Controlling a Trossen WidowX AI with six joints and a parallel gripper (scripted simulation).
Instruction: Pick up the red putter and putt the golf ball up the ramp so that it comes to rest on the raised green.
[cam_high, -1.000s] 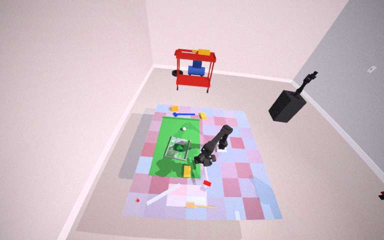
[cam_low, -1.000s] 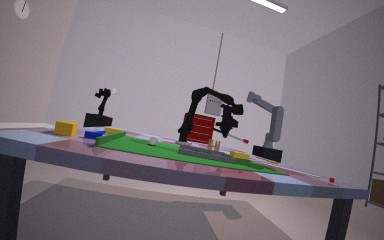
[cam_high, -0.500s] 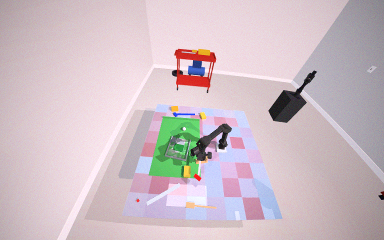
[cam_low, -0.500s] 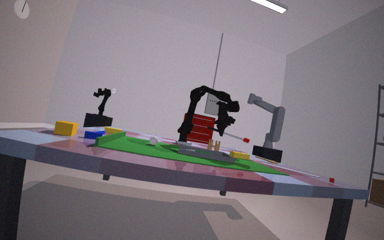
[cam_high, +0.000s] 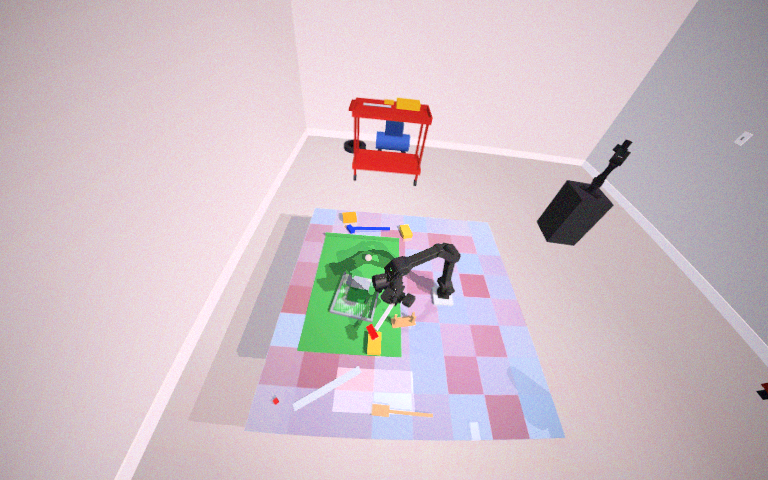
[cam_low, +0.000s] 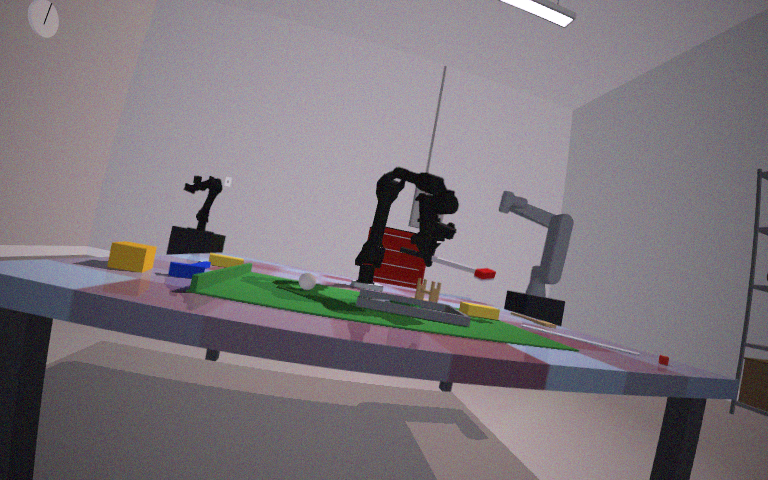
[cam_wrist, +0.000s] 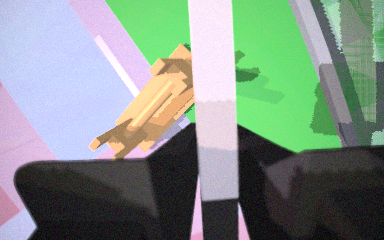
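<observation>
Gripper (cam_low: 433, 257) clamped on red putter (cam_low: 459, 266) shaft, raised off table (cam_low: 396, 362); red head above yellow block (cam_high: 373, 343) at green mat (cam_high: 322, 328) edge; golf ball (cam_high: 368, 257) well apart

top looks down from high; exterior sits low beside the table (cam_low: 317, 345); wrist peers close; all share the green mat (cam_high: 331, 328).
</observation>
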